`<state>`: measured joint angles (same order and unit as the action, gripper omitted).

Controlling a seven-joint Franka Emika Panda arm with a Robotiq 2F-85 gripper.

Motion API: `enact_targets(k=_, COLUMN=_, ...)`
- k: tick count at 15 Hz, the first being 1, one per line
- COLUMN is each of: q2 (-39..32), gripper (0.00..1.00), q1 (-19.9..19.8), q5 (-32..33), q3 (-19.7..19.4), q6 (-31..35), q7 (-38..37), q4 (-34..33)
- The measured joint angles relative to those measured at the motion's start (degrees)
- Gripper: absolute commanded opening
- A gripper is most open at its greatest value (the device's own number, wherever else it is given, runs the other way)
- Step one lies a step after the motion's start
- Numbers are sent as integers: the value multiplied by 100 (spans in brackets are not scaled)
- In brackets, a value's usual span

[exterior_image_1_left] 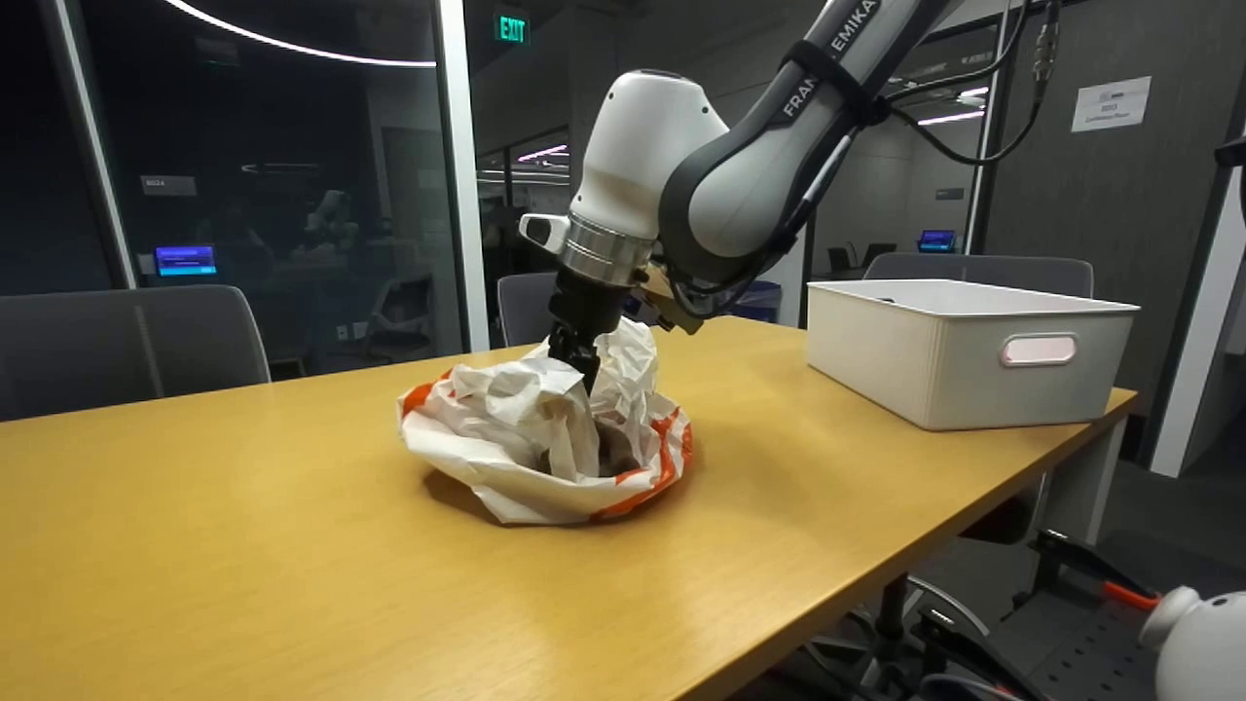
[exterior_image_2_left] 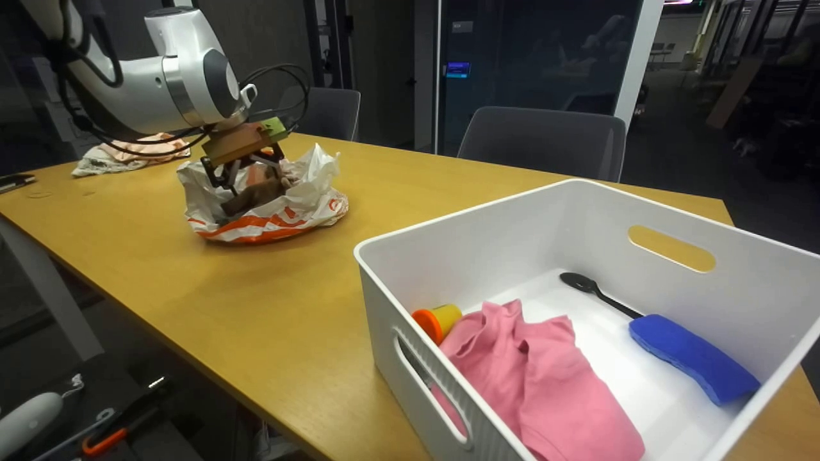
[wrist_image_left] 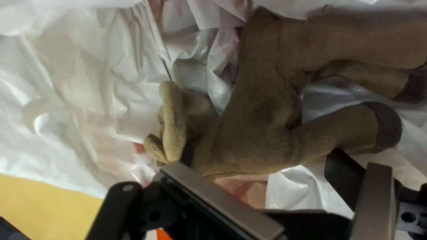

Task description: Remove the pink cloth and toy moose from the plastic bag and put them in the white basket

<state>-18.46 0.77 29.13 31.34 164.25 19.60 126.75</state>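
- Pointing down into the plastic bag [exterior_image_1_left: 545, 497], the tool [wrist_image_left: 263, 162] stands with its jaws spread apart, one by the head and the other by a leg of the toy moose [wrist_image_left: 263, 113].
- Toy moose: located inside the plastic bag, brown, legs showing in the wrist view; jaw contact cannot be determined.
- Plastic bag: white with orange print, crumpled, set on the tabletop [exterior_image_2_left: 288, 301], well apart from the white basket [exterior_image_2_left: 474, 262].
- Pink cloth [exterior_image_2_left: 544, 384]: located inside the white basket, bunched beside a yellow container [exterior_image_2_left: 448, 316] with an orange end.
- White basket: carries a black spoon [exterior_image_2_left: 580, 282] on its floor, handle end at a blue item [exterior_image_2_left: 695, 358].
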Motion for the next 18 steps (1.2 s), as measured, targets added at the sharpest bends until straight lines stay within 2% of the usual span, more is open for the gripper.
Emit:
enact_targets(k=3, q2=34, gripper=100, q1=438, q5=-29, q3=-463, q6=-42, q7=309, q4=28)
enact_targets(k=4, q2=34, gripper=93, q1=557, q5=-32, q3=-550, q6=-59, q7=394, q4=44)
enact_targets(k=5, q2=34, gripper=73, q1=683, q5=-32, q3=-634, q6=-71, q7=463, q4=52)
enact_targets(k=9, q2=59, gripper=44, q1=1117, q5=1, q3=-954, q6=-60, q7=555, q4=53)
enact_targets(k=13, q2=121, gripper=12, q1=1339, q5=55, q3=-1192, q6=-32, q7=555, q4=53)
enact_targets(k=15, q2=144, gripper=6, q1=1355, q5=187, q3=-1227, q6=-26, q7=533, q4=53)
enact_targets(k=18, q2=221, gripper=8, q1=1373, q5=244, q3=-1294, q6=-24, q7=536, q4=53)
